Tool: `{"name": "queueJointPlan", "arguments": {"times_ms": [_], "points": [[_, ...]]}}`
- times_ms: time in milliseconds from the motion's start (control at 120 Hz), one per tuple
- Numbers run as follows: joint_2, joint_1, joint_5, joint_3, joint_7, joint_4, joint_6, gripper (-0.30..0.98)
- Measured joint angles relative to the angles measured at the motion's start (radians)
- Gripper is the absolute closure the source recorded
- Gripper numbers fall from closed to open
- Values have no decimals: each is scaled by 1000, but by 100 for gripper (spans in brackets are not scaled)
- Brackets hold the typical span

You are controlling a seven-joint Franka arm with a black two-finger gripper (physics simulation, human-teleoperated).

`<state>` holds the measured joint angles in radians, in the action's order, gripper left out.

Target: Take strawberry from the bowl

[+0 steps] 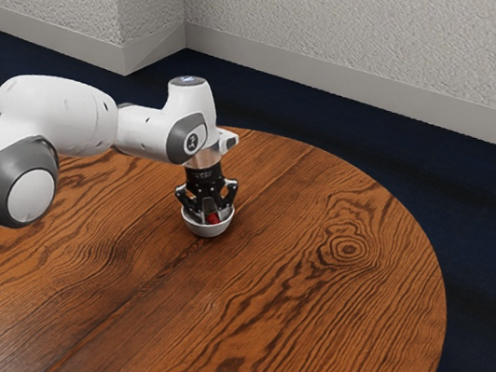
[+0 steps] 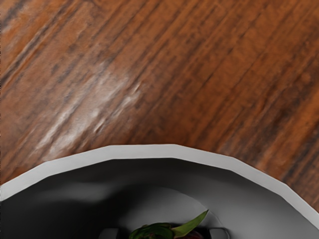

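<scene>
Black two-finger gripper (image 1: 211, 211) is held pointing down into round white bowl (image 1: 206, 231), at red leafy strawberry (image 2: 155, 230), inside wooden tabletop's (image 1: 306, 299) far edge; grip cannot be told.

In the exterior view the bowl (image 1: 207, 231) hides the lower part of the strawberry (image 1: 213, 219), and the gripper (image 1: 209, 215) covers more; how they meet is too small to tell. That view's left edge cuts off the arm (image 1: 56, 108) and the table (image 1: 303, 317), its lower edge the table again. The wrist view's lower edge crops bowl and strawberry.
</scene>
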<state>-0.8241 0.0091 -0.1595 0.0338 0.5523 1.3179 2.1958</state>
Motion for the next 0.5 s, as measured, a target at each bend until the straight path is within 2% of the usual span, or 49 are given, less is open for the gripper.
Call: {"name": "queueJointPlan", "arguments": {"times_ms": [500], "points": [[42,6,30,0,44,-8,-19,72]]}}
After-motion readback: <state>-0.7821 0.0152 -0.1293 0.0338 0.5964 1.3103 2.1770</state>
